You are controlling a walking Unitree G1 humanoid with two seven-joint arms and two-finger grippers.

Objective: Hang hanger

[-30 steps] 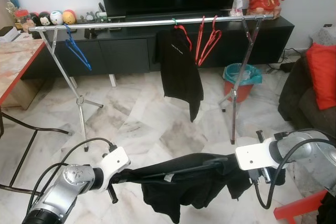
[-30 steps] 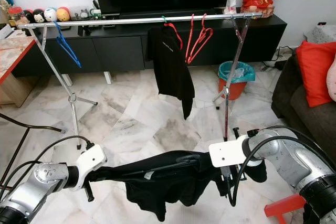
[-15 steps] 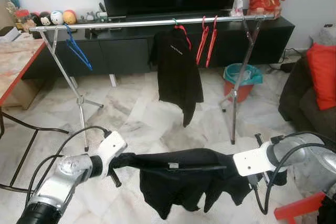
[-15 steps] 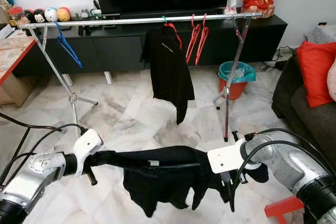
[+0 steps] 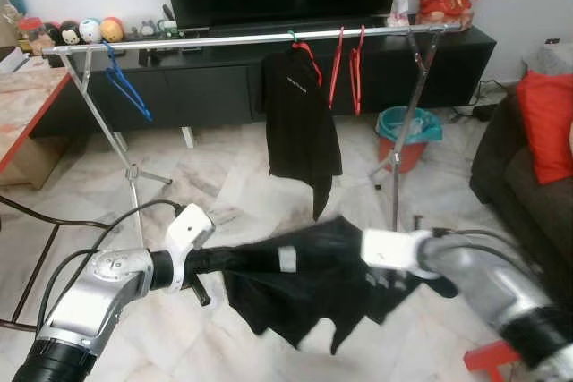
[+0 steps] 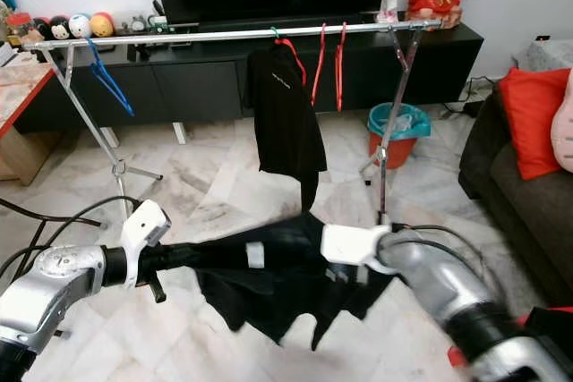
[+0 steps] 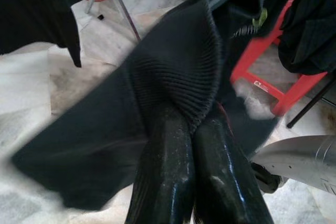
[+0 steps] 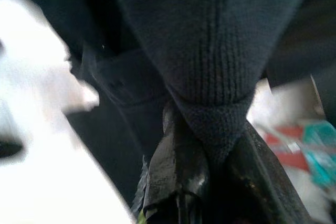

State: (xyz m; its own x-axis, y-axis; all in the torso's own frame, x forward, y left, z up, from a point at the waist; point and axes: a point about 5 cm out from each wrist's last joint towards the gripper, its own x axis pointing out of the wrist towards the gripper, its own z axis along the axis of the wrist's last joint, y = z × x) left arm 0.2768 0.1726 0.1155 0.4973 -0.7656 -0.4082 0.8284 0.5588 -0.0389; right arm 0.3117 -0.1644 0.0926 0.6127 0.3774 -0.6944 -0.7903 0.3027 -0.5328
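A black garment (image 5: 304, 275) is hanging stretched between the left tool (image 7: 194, 129) and right tool (image 8: 210, 150). Its lower edge is drooping loosely above the floor. Both tools are pinching its knitted fabric.

Garment (image 5: 304, 284) stretched between left claw (image 5: 204, 261) and right claw (image 5: 398, 266), rack (image 5: 251, 38) behind.

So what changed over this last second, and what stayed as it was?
The right gripper swung inward, so the black garment now bunches and tilts between the arms instead of stretching flat. The left gripper kept its clamp on the fabric at much the same spot. On the rail, the hung black shirt and red hangers swayed; the blue hanger hardly moved.
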